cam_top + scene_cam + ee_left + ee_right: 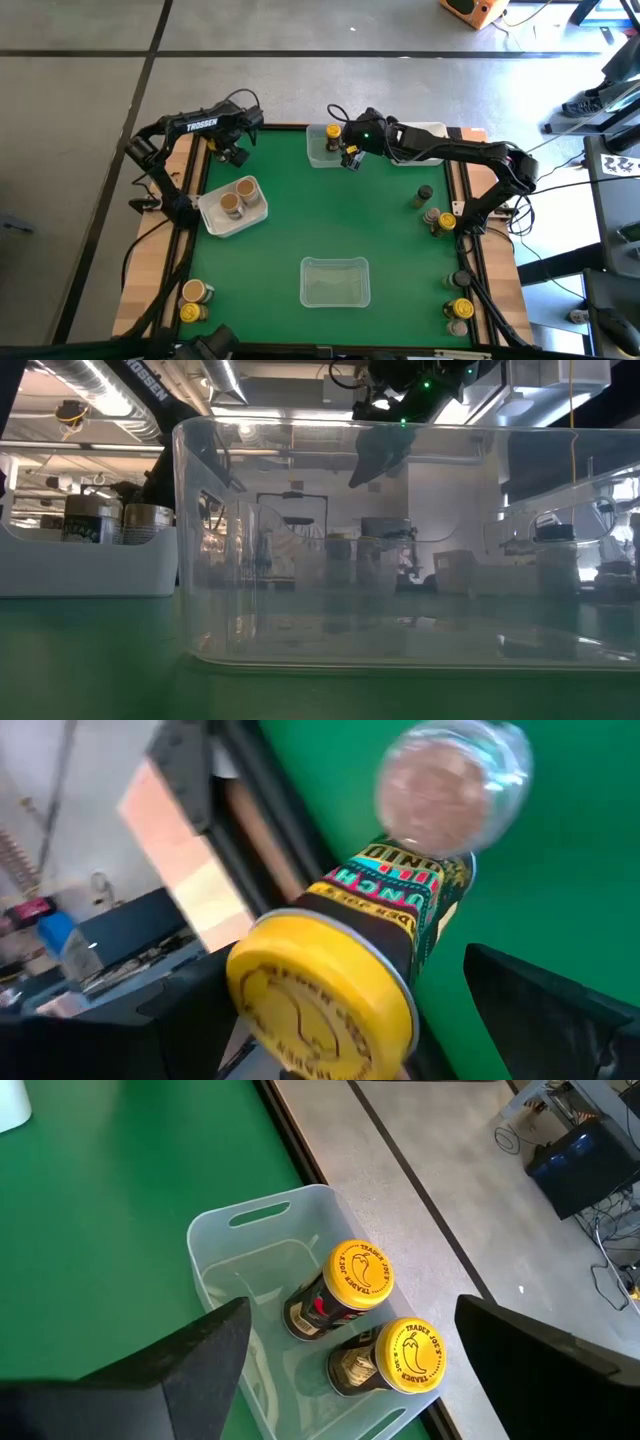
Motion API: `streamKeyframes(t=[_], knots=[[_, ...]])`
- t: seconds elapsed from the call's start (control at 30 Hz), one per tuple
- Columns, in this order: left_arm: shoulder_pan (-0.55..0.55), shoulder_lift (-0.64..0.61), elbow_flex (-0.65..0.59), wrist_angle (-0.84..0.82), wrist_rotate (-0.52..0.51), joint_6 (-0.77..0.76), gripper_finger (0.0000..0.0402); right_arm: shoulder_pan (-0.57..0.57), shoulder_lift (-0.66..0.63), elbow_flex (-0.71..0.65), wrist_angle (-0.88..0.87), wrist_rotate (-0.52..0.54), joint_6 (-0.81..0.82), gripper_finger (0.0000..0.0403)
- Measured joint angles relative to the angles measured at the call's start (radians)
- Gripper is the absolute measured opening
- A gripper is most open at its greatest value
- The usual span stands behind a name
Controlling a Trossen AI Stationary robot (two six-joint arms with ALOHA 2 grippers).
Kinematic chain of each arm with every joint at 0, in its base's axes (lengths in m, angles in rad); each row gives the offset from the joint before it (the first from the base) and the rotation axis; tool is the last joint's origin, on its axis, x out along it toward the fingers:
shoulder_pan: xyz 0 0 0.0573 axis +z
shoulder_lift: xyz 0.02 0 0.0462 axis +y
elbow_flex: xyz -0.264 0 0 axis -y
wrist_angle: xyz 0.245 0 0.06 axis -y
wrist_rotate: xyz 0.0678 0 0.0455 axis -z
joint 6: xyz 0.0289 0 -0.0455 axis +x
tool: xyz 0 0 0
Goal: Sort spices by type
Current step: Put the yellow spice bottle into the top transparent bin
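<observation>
As seen from the high view, the left gripper (232, 152) sits at the far left corner of the green mat (330, 215), and the right gripper (349, 157) hangs over the clear tub (322, 146) at the far edge. A white tub (232, 205) on the left holds two tan-lidded jars (237, 196). An empty clear tub (335, 281) stands at the near middle. Loose spice jars stand along the right rail (438, 210), more at the near right corner (459, 310), and two at the near left corner (194, 300). Low view: the near clear tub (400, 540) fills most of the frame; the white tub (90, 565) with its two jars (120, 523) stands left of it; both arms show above, their fingers unclear here. Left wrist view: a yellow-lidded jar (375, 960) stands upright between the left gripper's (400, 1020) dark fingers (540, 1005); the jaws stand wide, one finger apart from the jar, and whether the other touches it cannot be told. A second jar (450, 785), seen bottom-on, lies just beyond it on the mat. Right wrist view: the right gripper (345, 1370) is released, fingers (180, 1365) spread, above the far clear tub (250, 1250), which holds two yellow-lidded jars (358, 1272) standing side by side.
</observation>
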Motion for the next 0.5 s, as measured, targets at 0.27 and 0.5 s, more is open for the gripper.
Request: streamKeyframes(t=[0.27,0.5], knots=[[0.006,0.000,0.000,0.051,0.081,0.073,0.0357,0.000,0.000,0.000,0.000,0.000,0.000,0.0351],[0.006,0.000,0.000,0.046,0.079,0.115,0.0279,0.000,0.000,0.000,0.000,0.000,0.000,0.0351]])
